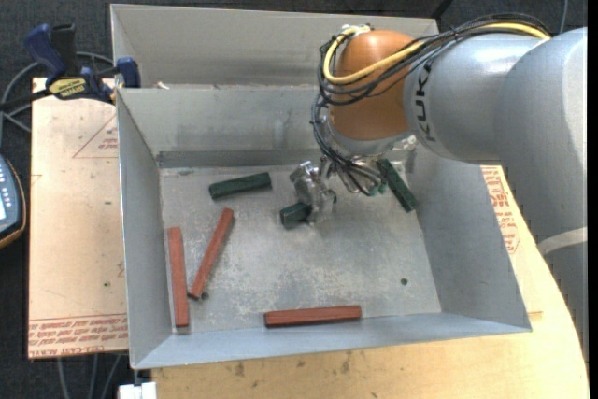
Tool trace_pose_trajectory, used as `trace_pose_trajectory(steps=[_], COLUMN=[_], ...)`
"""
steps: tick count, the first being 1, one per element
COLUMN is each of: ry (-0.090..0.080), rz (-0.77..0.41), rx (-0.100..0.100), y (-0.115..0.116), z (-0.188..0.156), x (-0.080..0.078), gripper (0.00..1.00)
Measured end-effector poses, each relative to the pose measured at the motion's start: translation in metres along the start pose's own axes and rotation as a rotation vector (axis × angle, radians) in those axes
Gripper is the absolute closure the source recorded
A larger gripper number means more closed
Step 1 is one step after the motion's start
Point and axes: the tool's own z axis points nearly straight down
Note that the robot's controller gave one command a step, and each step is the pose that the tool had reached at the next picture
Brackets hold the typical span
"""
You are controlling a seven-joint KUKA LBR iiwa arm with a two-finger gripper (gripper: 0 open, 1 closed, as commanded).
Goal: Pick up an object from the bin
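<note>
Grey metal walls enclose the bin (140, 201), and the silver arm (486, 98), capped in orange at the wrist, enters from the right. Its gripper (316, 196) sits low over the middle of the floor, somewhat toward the back wall. The tool sits under a tangle of cables, and from this angle I cannot tell how far open it is or whether it has hold of anything.

A small dark green block (295, 216) lies on the floor at the lower left of the tool's tip, touching it or very nearly so. A longer dark green bar (240, 186) rests to the left, apart from the tool. Another green bar (402, 190) lies tilted on the right, partly under the arm.

Two reddish-brown sticks (177, 277) (212, 252) lie near the left wall, their lower ends close together. A third reddish-brown stick (312, 317) lies flat along the front wall, well apart from the gripper.
</note>
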Motion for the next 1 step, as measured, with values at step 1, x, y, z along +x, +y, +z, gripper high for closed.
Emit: trace_pose_trajectory(steps=[1], ry=[-0.008], rz=[-0.018], rx=[0.003], y=[0.0168], z=[-0.1354], x=[0.0136], gripper=[1.0])
